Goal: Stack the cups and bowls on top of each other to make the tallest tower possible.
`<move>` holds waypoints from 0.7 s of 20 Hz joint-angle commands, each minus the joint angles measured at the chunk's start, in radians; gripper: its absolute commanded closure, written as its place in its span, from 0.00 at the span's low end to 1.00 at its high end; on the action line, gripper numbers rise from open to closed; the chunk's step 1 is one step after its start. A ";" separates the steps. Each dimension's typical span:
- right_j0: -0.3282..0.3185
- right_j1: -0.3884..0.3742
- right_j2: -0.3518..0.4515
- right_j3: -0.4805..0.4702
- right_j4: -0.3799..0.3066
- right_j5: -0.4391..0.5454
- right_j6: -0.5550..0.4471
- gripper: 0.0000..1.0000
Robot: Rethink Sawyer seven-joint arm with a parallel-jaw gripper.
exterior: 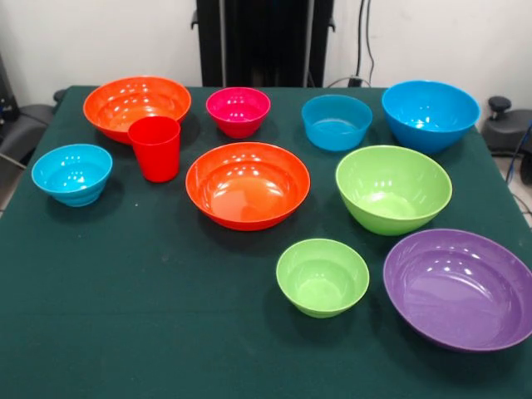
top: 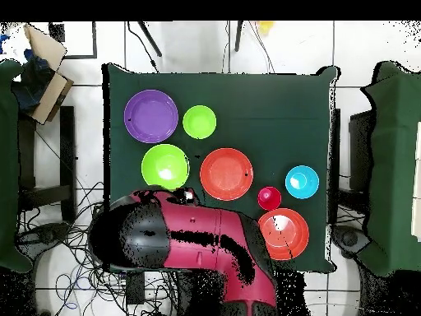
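All pieces stand apart on the green table, none inside another. The red cup [exterior: 155, 147] [top: 269, 197] stands in front of a wide orange bowl [exterior: 137, 104] [top: 284, 233]. A second orange bowl [exterior: 248, 184] [top: 226, 174] sits mid-table. Along the far side are the magenta bowl [exterior: 238, 110] and two blue bowls [exterior: 336, 121] [exterior: 431, 113]. A small blue bowl [exterior: 72, 173] [top: 302, 181] is at the left. The large green bowl [exterior: 393, 188] [top: 164, 165], small green bowl [exterior: 322, 276] [top: 199, 122] and purple bowl [exterior: 460, 287] [top: 151, 116] are on the right. No gripper shows.
In the overhead view the folded red and black arm [top: 205, 243] hangs over the table's base-side edge and hides the magenta and two blue bowls. Tables draped in green stand at both sides, and cables lie on the floor.
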 commanded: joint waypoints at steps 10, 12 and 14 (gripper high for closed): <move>-0.029 0.226 0.084 0.018 -0.046 -0.199 0.090 0.00; -0.025 0.260 0.078 0.012 -0.055 -0.239 0.101 0.00; -0.023 0.288 0.073 0.010 -0.060 -0.271 0.107 0.00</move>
